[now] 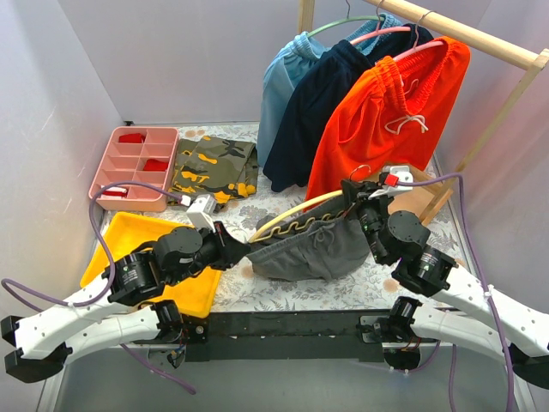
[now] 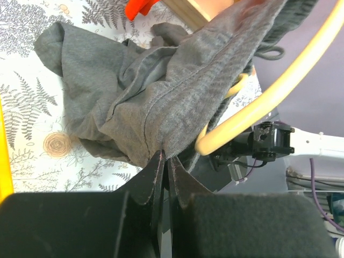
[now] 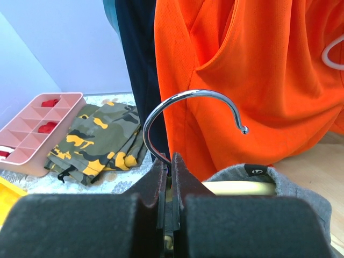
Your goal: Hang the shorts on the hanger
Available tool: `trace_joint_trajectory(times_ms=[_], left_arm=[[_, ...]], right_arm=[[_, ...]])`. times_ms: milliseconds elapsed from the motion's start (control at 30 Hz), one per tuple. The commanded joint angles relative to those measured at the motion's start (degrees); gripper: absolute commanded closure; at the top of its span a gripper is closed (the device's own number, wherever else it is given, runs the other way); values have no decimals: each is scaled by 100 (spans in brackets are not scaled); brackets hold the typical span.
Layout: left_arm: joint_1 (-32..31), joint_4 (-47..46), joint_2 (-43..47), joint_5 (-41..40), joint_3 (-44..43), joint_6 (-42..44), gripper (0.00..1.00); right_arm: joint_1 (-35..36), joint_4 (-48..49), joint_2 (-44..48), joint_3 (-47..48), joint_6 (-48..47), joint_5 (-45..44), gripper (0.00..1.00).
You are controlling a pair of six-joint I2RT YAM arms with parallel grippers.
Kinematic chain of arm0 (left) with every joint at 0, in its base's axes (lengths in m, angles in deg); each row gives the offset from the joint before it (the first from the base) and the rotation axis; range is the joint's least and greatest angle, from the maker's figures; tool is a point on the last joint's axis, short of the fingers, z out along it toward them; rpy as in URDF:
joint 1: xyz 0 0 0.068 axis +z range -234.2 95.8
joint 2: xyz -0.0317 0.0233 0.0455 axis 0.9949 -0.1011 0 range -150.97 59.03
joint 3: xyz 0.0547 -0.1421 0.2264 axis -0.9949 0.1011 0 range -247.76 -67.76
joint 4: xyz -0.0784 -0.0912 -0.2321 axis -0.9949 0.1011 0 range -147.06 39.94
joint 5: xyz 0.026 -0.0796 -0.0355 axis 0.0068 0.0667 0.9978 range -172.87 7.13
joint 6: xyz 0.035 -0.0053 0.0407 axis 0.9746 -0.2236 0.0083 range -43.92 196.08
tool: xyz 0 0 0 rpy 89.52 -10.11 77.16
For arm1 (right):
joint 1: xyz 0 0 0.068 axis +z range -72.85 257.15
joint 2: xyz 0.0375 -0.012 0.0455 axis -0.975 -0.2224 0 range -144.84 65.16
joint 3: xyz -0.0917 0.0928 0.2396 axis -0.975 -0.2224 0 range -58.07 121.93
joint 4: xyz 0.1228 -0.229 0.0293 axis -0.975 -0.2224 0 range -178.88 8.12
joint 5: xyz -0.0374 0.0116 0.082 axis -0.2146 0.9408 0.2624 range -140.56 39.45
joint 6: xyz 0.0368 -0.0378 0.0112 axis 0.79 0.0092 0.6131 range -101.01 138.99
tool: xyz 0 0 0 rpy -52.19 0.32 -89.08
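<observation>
The dark grey shorts (image 1: 319, 247) hang over the pale yellow hanger (image 1: 290, 218), lifted just above the table centre. My left gripper (image 1: 241, 251) is shut on the shorts' left edge; in the left wrist view its tips (image 2: 165, 161) pinch the grey fabric (image 2: 140, 97) beside the yellow hanger arm (image 2: 279, 86). My right gripper (image 1: 354, 194) is shut on the hanger at the base of its metal hook (image 3: 183, 107); the right wrist view shows the cream bar (image 3: 236, 188) inside the grey waistband (image 3: 258, 174).
Orange shorts (image 1: 386, 120), navy and light blue garments hang on a wooden rack (image 1: 480, 43) at the back right. A camouflage garment (image 1: 213, 167) and a pink compartment tray (image 1: 133, 167) lie at the back left. A yellow tray (image 1: 137, 236) sits under my left arm.
</observation>
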Motion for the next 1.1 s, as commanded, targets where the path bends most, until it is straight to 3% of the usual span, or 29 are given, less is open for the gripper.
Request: trace_joint_trajectory(times_ms=[0, 400, 633, 767, 900, 1067], left_arm=[[43, 534, 40, 23, -407, 204, 100], [34, 1342, -64, -74, -1962, 273, 100], [34, 1536, -820, 295, -3245, 511, 100], [34, 1535, -1303, 401, -4026, 643, 100], [34, 1195, -1594, 533, -3959, 749, 100], [34, 736, -1823, 350, -3888, 837, 100]], right_arm=[[-67, 376, 69, 320, -555, -812, 99], [424, 849, -290, 609, -1135, -1199, 99], [1224, 1894, -1020, 1338, -2671, -1857, 99], [1654, 3116, -1468, 1646, -4122, -2271, 99], [1769, 2049, -1889, 2365, -3616, -2236, 99], [1857, 2143, -2031, 2393, -3737, -2307, 99]])
